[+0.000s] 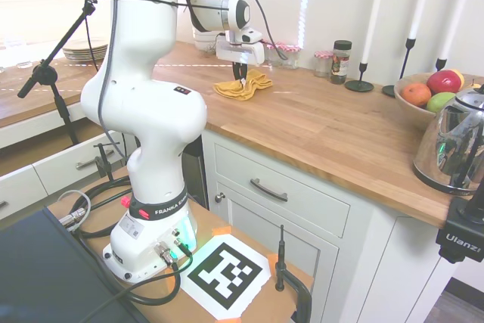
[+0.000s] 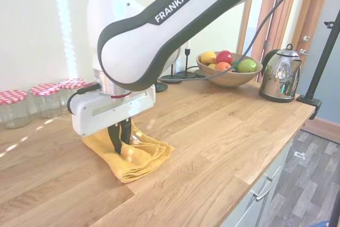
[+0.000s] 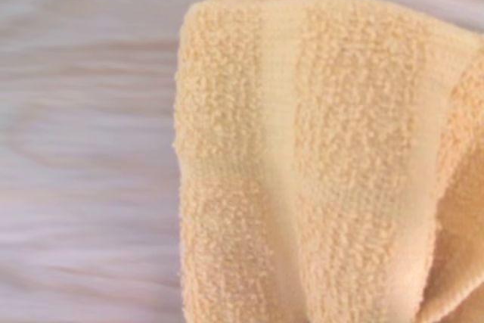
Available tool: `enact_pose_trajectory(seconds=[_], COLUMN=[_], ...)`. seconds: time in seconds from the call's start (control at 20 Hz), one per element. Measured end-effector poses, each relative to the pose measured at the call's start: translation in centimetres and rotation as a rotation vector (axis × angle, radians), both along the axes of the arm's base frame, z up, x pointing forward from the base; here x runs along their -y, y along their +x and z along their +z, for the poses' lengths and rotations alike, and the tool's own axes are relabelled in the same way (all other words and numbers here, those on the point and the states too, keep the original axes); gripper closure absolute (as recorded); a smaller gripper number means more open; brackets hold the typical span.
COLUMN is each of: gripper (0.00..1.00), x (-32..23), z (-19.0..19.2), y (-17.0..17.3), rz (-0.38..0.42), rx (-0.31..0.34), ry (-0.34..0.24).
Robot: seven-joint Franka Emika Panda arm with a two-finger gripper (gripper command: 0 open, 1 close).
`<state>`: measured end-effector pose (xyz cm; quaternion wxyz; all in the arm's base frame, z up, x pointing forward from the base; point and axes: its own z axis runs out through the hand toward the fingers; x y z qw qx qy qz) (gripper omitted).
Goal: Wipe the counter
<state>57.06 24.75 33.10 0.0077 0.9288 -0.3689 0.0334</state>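
A yellow terry cloth (image 2: pixel 130 155) lies bunched on the wooden counter (image 2: pixel 223 126), pressed flat against the wood. My gripper (image 2: pixel 120 143) stands straight down over it with its dark fingers shut on the cloth's middle. In the first exterior view the cloth (image 1: pixel 243 86) and gripper (image 1: pixel 240 78) are far along the counter (image 1: pixel 325 122), near the stacked white bowls. The wrist view is filled with the folded cloth (image 3: pixel 318 164) over pale wood grain.
Red-checked lidded jars (image 2: pixel 48 99) line the wall behind the cloth. A spice jar (image 1: pixel 341 61), black candlesticks (image 1: pixel 361 81), a fruit bowl (image 1: pixel 427 96) and a steel kettle (image 1: pixel 457 145) stand at the counter's other end. White bowls (image 1: pixel 203 39) and plates (image 1: pixel 85 52) sit beyond the gripper.
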Motion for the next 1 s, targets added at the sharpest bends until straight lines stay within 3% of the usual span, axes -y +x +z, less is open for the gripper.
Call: enact_pose_trajectory(seconds=[0.3,0.35,1.0], gripper=[1.0,0.0,0.0], x=[-3.5,-3.8,-3.9], z=[0.1,0.1,0.0], y=[0.9,0.9,0.8], rz=[0.011,0.007,-0.01], rx=[0.001,0.001,0.0], ry=[-0.008,-0.008,-0.008])
